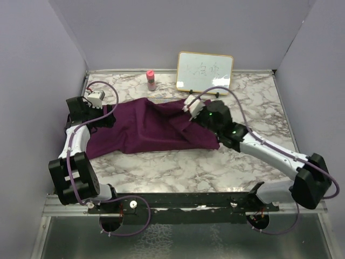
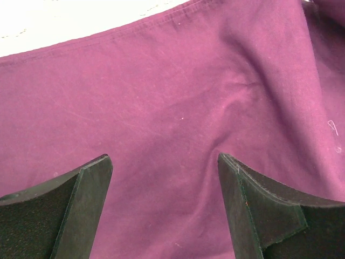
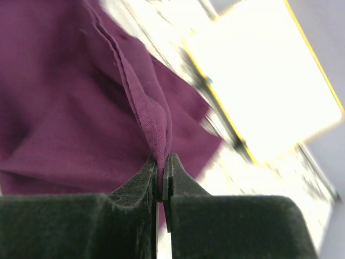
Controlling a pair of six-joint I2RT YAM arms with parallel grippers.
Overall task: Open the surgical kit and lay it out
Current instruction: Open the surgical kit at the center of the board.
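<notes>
The surgical kit's dark purple cloth wrap (image 1: 148, 127) lies bunched on the marble table (image 1: 178, 167). My right gripper (image 1: 190, 107) is shut on a fold of the cloth at its far right edge, seen pinched between the jaws in the right wrist view (image 3: 162, 162). My left gripper (image 1: 102, 110) is open at the cloth's left end. In the left wrist view (image 2: 164, 164) its fingers (image 2: 86, 183) stand wide apart just above the cloth (image 2: 178, 97), holding nothing.
A framed whiteboard (image 1: 205, 71) stands at the back, just behind my right gripper, and shows blurred in the right wrist view (image 3: 259, 81). A small pink-capped bottle (image 1: 151, 80) stands at the back left of it. Grey walls enclose the table.
</notes>
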